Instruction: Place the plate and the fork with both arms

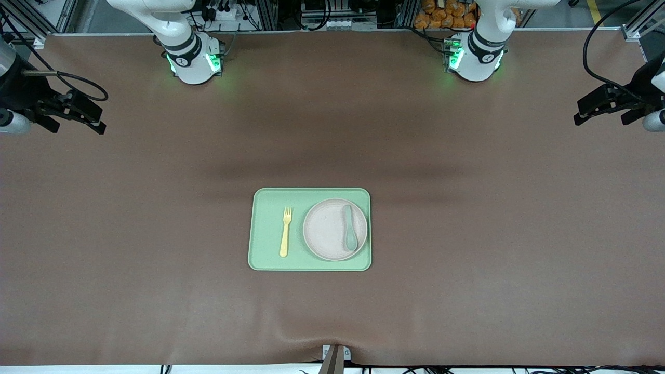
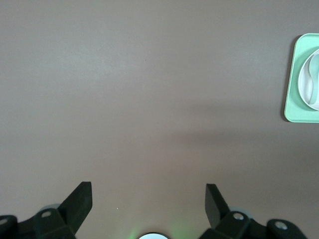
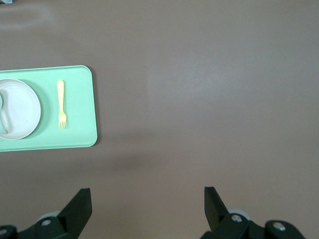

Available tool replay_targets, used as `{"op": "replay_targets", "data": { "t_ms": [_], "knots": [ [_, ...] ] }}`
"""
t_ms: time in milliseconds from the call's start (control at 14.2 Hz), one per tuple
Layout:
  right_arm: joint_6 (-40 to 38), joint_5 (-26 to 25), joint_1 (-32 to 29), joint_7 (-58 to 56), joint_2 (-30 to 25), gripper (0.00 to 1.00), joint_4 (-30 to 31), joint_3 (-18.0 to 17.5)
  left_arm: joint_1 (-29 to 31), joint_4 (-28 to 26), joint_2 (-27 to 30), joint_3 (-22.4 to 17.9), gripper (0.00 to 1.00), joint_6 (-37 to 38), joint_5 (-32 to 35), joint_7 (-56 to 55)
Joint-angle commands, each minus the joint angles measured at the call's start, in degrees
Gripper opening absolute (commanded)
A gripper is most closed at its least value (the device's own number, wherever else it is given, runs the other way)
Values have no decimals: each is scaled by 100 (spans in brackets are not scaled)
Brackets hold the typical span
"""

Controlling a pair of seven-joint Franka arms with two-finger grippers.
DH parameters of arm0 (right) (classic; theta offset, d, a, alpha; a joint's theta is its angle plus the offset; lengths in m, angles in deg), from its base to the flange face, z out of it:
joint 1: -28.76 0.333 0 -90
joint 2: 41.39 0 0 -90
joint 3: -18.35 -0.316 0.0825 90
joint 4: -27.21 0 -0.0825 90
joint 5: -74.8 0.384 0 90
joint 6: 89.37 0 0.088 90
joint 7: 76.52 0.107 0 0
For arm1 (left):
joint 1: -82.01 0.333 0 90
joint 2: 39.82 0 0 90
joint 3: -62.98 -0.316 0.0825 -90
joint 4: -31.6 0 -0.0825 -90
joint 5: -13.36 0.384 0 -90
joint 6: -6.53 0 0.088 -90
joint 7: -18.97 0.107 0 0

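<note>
This is a robotics lab. Two white arms stand bolted on green-lit bases [image 1: 195,62] at eleven and one o'clock of a broad brown table [image 1: 467,234]. Along the twelve o'clock edge run aluminium frame rails [image 1: 291,13], power strips and loose black cables [image 1: 597,52]. A camera mount [image 1: 335,358] sits at six o'clock.

I see a matte brown table covering [image 1: 467,259], slightly rippled at the edge nearest the front camera, with soft dark shadow bands across the middle. At the base end: aluminium frame rails [image 1: 291,15], black cables [image 1: 597,47], a pile of orange packets [image 1: 441,13]. Even overhead light.
</note>
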Motion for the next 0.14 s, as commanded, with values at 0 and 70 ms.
{"op": "replay_targets", "data": {
  "t_ms": [0,70],
  "knots": [
    [-46,14,5,-82,78,100,-153,19,-13,97,-27,-13,100,87,107,27],
    [-46,14,-4,-82,78,100,-153,19,-13,106,-27,-13,100,95,107,18]
  ]
}}
